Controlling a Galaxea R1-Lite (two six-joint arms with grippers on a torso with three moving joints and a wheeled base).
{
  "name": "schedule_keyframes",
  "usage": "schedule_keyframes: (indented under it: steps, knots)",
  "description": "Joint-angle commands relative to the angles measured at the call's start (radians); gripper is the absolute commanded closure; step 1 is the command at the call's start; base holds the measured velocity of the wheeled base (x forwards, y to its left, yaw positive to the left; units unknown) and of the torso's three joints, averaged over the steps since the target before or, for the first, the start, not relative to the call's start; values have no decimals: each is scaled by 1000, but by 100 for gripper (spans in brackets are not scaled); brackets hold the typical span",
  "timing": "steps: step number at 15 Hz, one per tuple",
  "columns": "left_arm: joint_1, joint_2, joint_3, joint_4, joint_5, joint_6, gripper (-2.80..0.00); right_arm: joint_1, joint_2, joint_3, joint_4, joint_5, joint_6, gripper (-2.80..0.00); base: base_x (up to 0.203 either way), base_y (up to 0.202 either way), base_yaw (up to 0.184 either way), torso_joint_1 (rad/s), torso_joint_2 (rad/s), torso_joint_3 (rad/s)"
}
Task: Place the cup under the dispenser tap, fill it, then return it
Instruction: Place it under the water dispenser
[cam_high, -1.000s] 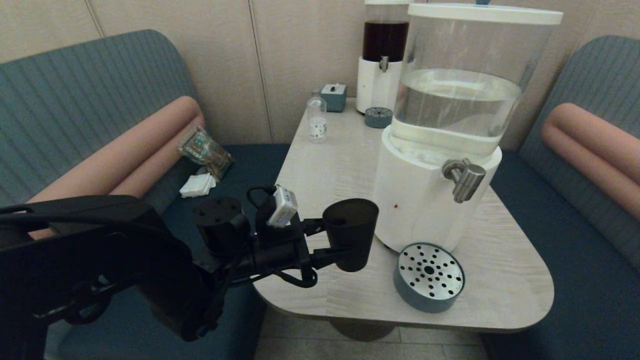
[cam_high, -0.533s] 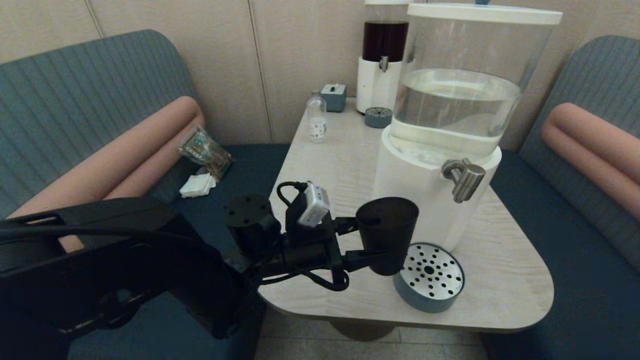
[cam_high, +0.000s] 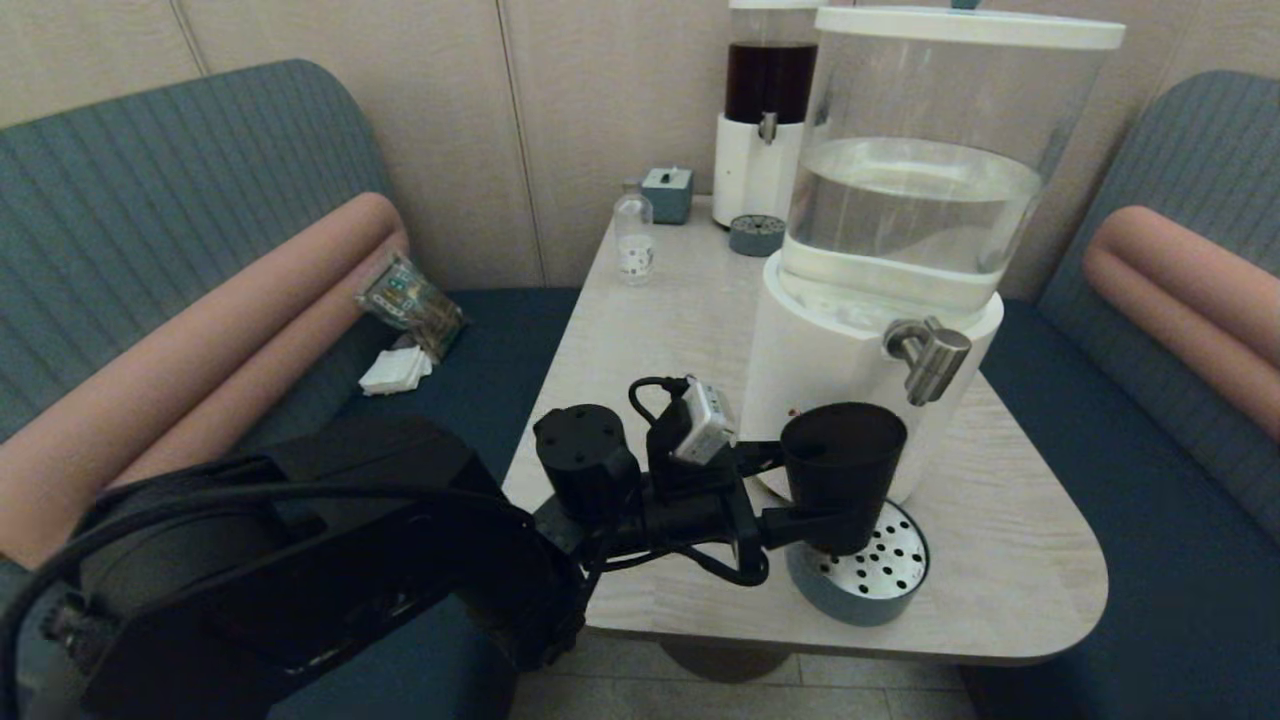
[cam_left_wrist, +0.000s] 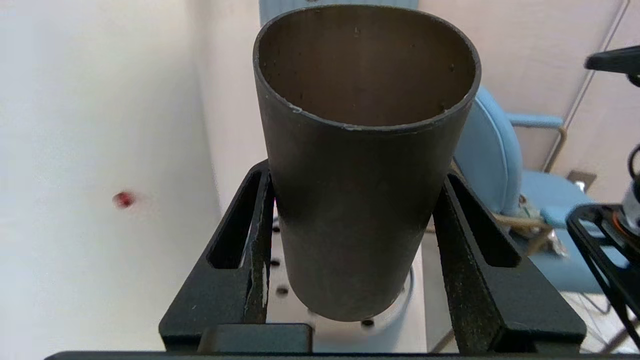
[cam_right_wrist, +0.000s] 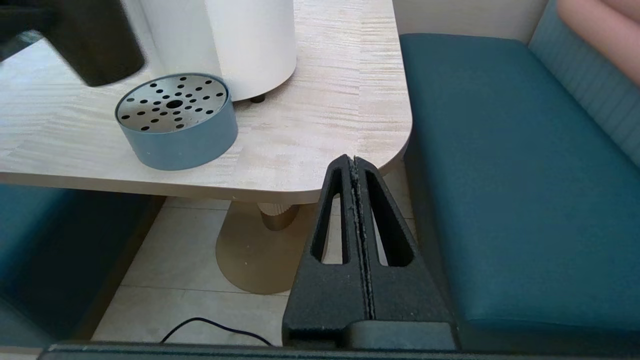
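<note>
Our left gripper (cam_high: 800, 490) clamps the cup (cam_high: 842, 470) mid-wall, above the drip tray (cam_high: 850, 590), short of the dispenser tap (cam_high: 930, 357). It looks light, stiff, slick; filled, heavier. Our right gripper (cam_right_wrist: 356, 165) rests closed, empty.

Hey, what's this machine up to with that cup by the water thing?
The robot's left tool is gripping a dark, empty cup and holding it upright above the perforated drip tray, beside the big water dispenser. The cup is not quite under the steel tap, so no filling yet. The right tool is shut and idle off the table's edge.
</note>
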Motion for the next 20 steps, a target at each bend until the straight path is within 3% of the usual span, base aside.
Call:
schedule_keyframes:
  steps: [1,9,17,18,20]
  knots:
    - [-15,53,-36,-8,2,-2,0,0,0,15,-1,0,0,0,0,0,0,0,0,0]
    - [-17,184,-188,-8,8,-5,0,1,0,15,1,0,0,0,0,0,0,0,0,0]
    - [-17,204,-216,-8,32,-6,0,-1,0,15,-1,0,0,0,0,0,0,0,0,0]
    - [-17,205,-220,-8,34,-6,-280,0,0,14,-1,0,0,0,0,0,0,0,0,0]
    - [-17,207,-225,-8,35,-6,-280,-1,0,15,-1,0,0,0,0,0,0,0,0,0]
